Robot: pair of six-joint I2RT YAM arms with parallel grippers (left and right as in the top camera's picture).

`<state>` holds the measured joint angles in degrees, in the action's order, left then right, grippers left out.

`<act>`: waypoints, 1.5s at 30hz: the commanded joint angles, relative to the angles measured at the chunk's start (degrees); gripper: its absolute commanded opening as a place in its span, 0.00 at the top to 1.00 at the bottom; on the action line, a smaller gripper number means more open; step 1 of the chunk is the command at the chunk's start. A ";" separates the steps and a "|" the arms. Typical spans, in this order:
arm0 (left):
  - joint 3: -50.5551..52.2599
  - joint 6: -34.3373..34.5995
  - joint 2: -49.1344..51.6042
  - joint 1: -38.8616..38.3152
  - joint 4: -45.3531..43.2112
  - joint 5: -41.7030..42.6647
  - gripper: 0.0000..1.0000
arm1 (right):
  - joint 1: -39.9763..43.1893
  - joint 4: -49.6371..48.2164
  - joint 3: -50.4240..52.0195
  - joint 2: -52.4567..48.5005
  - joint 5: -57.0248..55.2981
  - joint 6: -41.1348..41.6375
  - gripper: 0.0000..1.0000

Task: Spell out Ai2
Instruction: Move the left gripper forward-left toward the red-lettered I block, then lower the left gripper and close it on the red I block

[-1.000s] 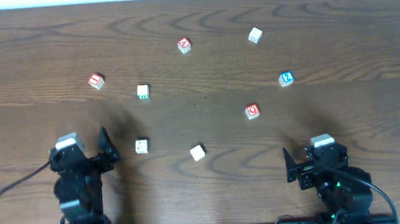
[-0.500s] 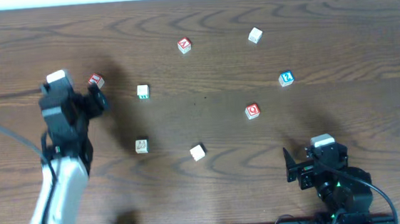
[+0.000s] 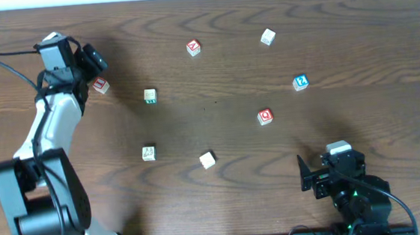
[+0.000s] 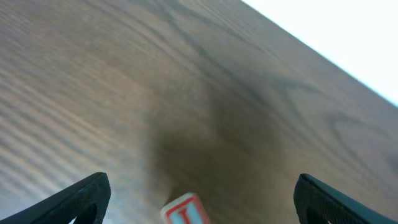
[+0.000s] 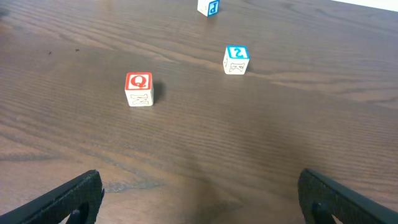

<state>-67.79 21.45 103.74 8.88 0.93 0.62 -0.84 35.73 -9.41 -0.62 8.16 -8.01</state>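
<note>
Cubes of pale wood, eight by our count, lie scattered and well apart on a dark wooden table (image 3: pixel 370 52). The A cube (image 3: pixel 193 47), red letter up, sits toward the far edge, a little left of centre. The I cube (image 3: pixel 101 85), also red, lies at the far left. The 2 cube (image 3: pixel 300 82), blue, lies to the right, with the red Q cube (image 3: pixel 265 117) near it on the robot's side. We also list a far-right cube (image 3: pixel 267 36), which shows a blue mark on one face in the right wrist view; a green-marked cube (image 3: pixel 150 97) just right of the I cube; a dark-marked cube (image 3: pixel 148 153) nearer the robot; and a plain cube (image 3: pixel 208 160) near the middle front. The left gripper (image 3: pixel 91 59) reaches out over the far left of the table, fingers spread wide, just beyond the I cube. In the left wrist view the cube's top shows at the bottom edge between the two fingertips, apart from both. The right gripper (image 3: pixel 303 176) sits near the front right, its jaws likewise wide apart and holding nothing, and it faces the Q cube and the 2 cube.
</note>
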 commanded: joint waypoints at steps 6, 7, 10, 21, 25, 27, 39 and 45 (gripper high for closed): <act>-1.33 3.04 1.90 -0.13 1.55 1.33 0.04 | 0.39 0.02 0.42 0.31 0.63 -0.63 0.01; -1.33 3.06 1.90 -0.17 1.55 1.36 0.05 | 0.39 0.02 0.42 0.31 0.66 -0.63 0.01; -1.33 3.91 1.90 -0.35 1.44 2.29 0.05 | 0.39 0.02 0.42 0.31 0.66 -0.63 0.01; -1.33 10.32 6.01 -1.03 4.11 -0.59 0.05 | 0.39 0.02 0.42 0.31 0.66 -0.63 0.01; -1.33 13.94 7.28 -2.16 5.84 -3.32 0.04 | 0.39 0.02 0.42 0.31 0.66 -0.63 0.01; -1.33 17.46 7.56 -2.86 7.21 -4.92 0.04 | 0.39 0.02 0.42 0.31 0.66 -0.63 0.01; -1.40 36.13 7.65 -6.01 9.99 -8.79 0.13 | 0.39 0.02 0.42 0.31 0.66 -0.63 0.01; -1.40 37.16 7.76 -5.92 10.01 -10.27 0.15 | 0.39 0.02 0.42 0.31 0.66 -0.63 0.01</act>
<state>-67.99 56.23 110.52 2.87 10.55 -7.25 -0.84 35.73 -9.41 -0.62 8.16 -8.01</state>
